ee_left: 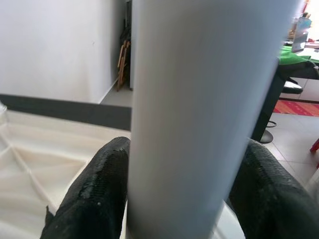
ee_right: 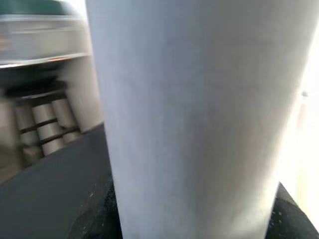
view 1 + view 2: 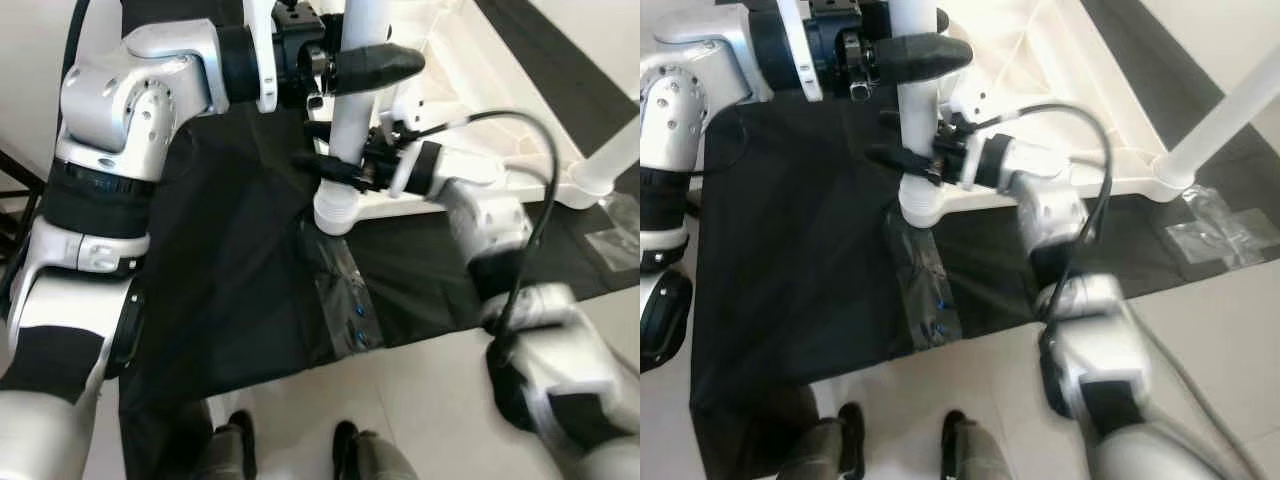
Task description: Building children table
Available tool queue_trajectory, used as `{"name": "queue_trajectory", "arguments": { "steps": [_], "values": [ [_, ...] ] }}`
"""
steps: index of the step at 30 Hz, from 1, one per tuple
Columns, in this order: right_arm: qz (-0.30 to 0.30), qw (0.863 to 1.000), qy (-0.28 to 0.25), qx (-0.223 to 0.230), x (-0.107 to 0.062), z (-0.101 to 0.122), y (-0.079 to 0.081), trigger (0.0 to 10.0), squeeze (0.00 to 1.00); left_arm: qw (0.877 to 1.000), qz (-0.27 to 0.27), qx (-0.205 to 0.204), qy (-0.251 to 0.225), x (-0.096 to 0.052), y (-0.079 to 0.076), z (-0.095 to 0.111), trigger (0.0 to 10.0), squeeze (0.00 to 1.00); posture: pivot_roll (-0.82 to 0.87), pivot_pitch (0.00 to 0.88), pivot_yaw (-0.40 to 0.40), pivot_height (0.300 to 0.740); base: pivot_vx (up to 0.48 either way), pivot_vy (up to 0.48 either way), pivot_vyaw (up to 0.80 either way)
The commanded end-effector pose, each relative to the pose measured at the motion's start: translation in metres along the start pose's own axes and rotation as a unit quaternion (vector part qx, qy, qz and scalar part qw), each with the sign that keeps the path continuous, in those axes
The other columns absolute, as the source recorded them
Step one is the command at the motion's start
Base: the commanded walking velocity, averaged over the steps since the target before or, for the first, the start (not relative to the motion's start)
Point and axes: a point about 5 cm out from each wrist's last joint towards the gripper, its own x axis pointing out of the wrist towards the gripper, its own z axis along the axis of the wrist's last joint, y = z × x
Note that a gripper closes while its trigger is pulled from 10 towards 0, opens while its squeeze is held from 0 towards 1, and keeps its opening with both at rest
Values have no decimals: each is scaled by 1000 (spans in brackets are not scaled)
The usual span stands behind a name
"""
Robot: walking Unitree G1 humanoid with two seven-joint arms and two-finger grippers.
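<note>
Both grippers on the table leg

We hold the white round plastic leg (image 3: 348,130) upright at the upturned white tabletop's (image 3: 1060,60) corner, right gripper (image 3: 335,170) low, left gripper (image 3: 375,62) above, fingers (image 1: 94,194) clamped around it; uneven twisting could cross-thread or tilt it.

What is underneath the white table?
A black cloth spread on a raised work table lies under the upturned white table. Whatever the tabletop covers stays hidden.
</note>
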Motion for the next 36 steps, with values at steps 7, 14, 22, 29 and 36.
{"name": "queue_trajectory", "arguments": {
  "steps": [7,14,22,29,36],
  "values": [
    [-94,985,121,77,-20,-55,55,0,0,1000,0,9,-20,-1,-1,6,10000,0,72,316,-20,740,0,0,0],
    [-96,987,101,76,-6,-46,53,0,0,999,4,10,-32,-1,-2,5,10000,0,68,310,-31,740,0,0,0],
    [-109,986,111,65,-11,-28,48,10000,878,1000,-11,-2,-29,-23,-3,2,10000,0,67,313,-33,740,0,0,0],
    [37,997,-2,60,-2,12,14,10000,376,999,-47,-22,-4,-66,-7,-6,10000,0,77,302,-45,740,0,0,0],
    [153,988,-25,12,-7,28,2,10000,0,999,-28,-41,9,-95,-14,-7,10000,0,87,297,-54,740,0,0,0]
  ]
}}
